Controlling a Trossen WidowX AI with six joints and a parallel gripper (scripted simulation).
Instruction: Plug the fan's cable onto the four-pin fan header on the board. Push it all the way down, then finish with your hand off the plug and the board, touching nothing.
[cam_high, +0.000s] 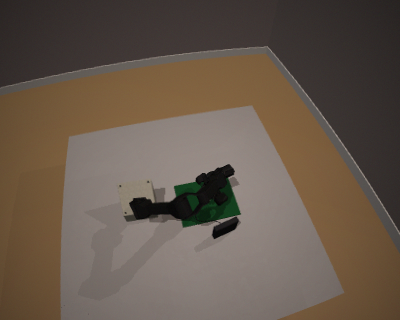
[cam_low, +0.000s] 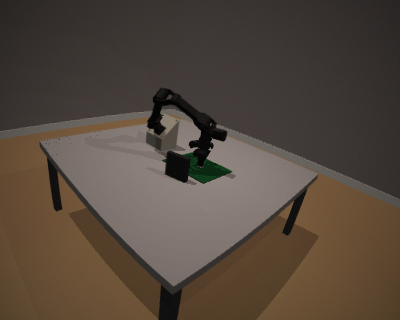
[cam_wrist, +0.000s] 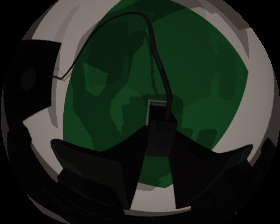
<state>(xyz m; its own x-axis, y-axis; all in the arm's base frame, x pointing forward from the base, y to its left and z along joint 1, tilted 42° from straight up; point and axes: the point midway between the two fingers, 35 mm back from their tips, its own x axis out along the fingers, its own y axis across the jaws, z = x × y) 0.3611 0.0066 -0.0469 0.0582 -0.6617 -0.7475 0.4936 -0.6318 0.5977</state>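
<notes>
The green board (cam_high: 232, 208) (cam_low: 218, 172) (cam_wrist: 200, 55) lies flat on the table. My gripper (cam_low: 200, 164) (cam_wrist: 156, 130) points down over it and is shut on the black plug (cam_wrist: 162, 136), one finger on each side. The plug sits at the pale-rimmed header (cam_wrist: 148, 114), whose far end and left side show beside it in the wrist view. How deep the plug sits is hidden. The dark cable (cam_wrist: 159, 67) rises from the plug and curves left to the black fan (cam_high: 225, 228) (cam_low: 177, 167) (cam_wrist: 44, 60), which stands upright beside the board.
A pale box (cam_high: 136, 192) (cam_low: 171, 138) stands under the arm's base. The arm reaches from it over the board. The white table (cam_high: 150, 270) (cam_low: 165, 235) carries it all. The fan stands close to the board's edge, and the cable loops over the board.
</notes>
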